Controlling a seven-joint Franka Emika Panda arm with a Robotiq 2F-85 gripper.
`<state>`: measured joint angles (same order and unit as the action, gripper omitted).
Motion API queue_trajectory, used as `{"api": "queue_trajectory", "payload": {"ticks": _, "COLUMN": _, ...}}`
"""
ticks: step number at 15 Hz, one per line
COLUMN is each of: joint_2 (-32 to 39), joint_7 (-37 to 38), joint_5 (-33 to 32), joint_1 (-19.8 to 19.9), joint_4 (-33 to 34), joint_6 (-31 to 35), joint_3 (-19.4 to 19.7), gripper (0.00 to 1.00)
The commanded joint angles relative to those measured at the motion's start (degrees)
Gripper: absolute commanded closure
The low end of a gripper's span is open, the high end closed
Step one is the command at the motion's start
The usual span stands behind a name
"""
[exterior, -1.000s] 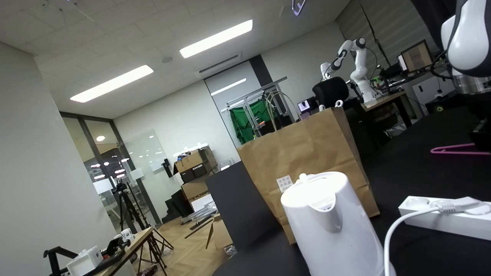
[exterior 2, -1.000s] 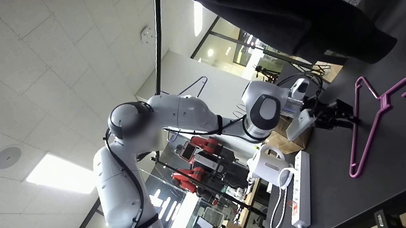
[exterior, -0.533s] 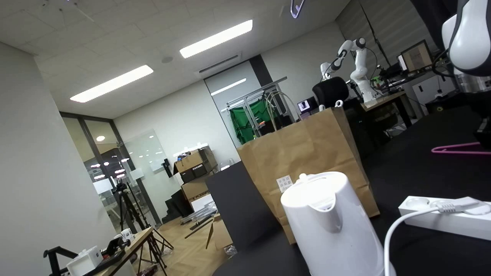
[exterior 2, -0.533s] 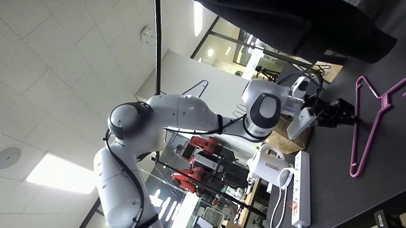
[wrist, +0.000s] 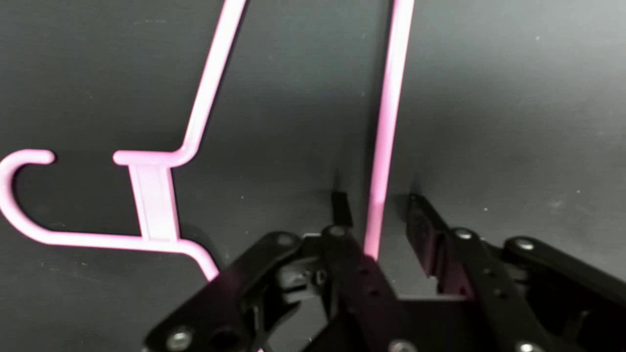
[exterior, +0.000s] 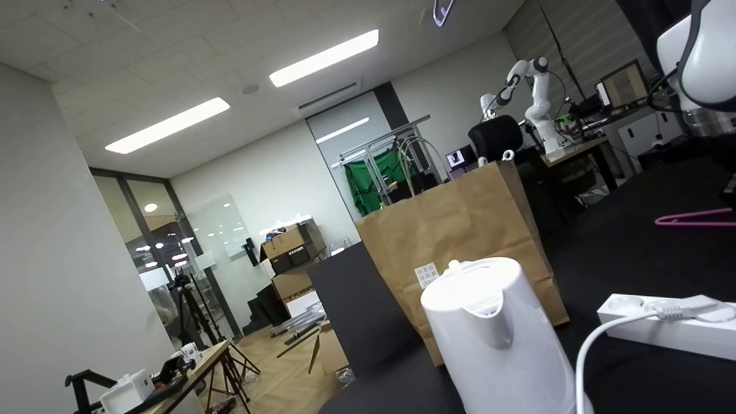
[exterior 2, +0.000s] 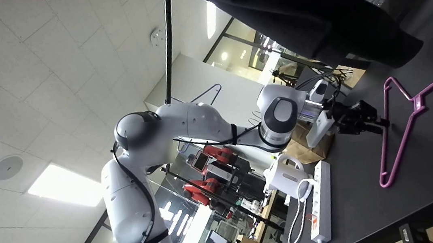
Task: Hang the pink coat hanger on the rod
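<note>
- Wrist view: hand point(wrist: 377, 208) is released, its fingers point(wrist: 424, 227) standing apart with nothing clamped.
- Wrist view: pink coat hanger point(wrist: 155, 203) lies on the counter point(wrist: 288, 107). Its bottom bar point(wrist: 389, 117) passes between the fingers, long axis across the direction in which they would close. Finger contact cannot be confirmed.
- Wrist view: hook point(wrist: 29, 228) lies beyond the finger nearer the view's left border, well apart from the hand.
- Exterior coverage: in an exterior view, the fingers are at the bottom bar point(exterior 2: 384, 151), partway along its length and away from both ends. The hook is on the far side of the bar from the arm point(exterior 2: 204, 121).
- Rod point(exterior 2: 168, 45), taken to be the black pole, is well apart from the hanger, with the arm between them as seen.
- Exterior coverage: in an exterior view, only one end of the hanger point(exterior: 690, 223) shows, near the border. The hand is cut off and its grip cannot be told from there. Power strip point(exterior: 667, 332) lies nearer the hanger than the kettle point(exterior: 506, 339) does.
- Assessment: step judged to be the grasp; task early. Alignment appears to allow closing without a wrist turn.
- Risk, as judged: hanger may swivel about a grip on the bar alone.
</note>
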<state>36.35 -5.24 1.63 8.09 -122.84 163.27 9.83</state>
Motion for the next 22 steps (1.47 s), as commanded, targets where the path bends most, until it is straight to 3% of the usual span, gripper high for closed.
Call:
{"api": "queue_trajectory", "payload": {"ticks": 1, "joint_2": -1.7, "joint_7": 0.3, "joint_5": -0.9, "joint_1": 1.2, "joint_4": 0.2, "joint_6": -4.6, "joint_3": -1.6, "gripper": 0.32}}
{"api": "queue_trajectory", "payload": {"ticks": 5, "joint_2": -1.8, "joint_7": 0.1, "joint_5": -0.3, "joint_1": 2.1, "joint_4": 0.9, "joint_6": -7.6, "joint_3": -2.6, "gripper": 0.05}}
{"api": "queue_trajectory", "payload": {"ticks": 6, "joint_2": -1.6, "joint_7": 0.2, "joint_5": -0.4, "joint_1": 2.1, "joint_4": 1.1, "joint_6": -7.8, "joint_3": -2.5, "gripper": 0.48}}
{"api": "queue_trajectory", "payload": {"ticks": 8, "joint_2": -1.4, "joint_7": 0.4, "joint_5": -0.3, "joint_1": 2.4, "joint_4": 1.4, "joint_6": -8.4, "joint_3": -2.5, "gripper": 0.43}}
{"api": "queue_trajectory", "payload": {"ticks": 16, "joint_2": -1.2, "joint_7": 0.2, "joint_5": 0.4, "joint_1": 3.7, "joint_4": 1.8, "joint_6": -9.3, "joint_3": -3.0, "gripper": 0.98}}
{"api": "queue_trajectory", "payload": {"ticks": 22, "joint_2": -2.3, "joint_7": 0.0, "joint_5": 1.2, "joint_1": 4.9, "joint_4": 2.3, "joint_6": -12.4, "joint_3": -3.1, "gripper": 0.98}}
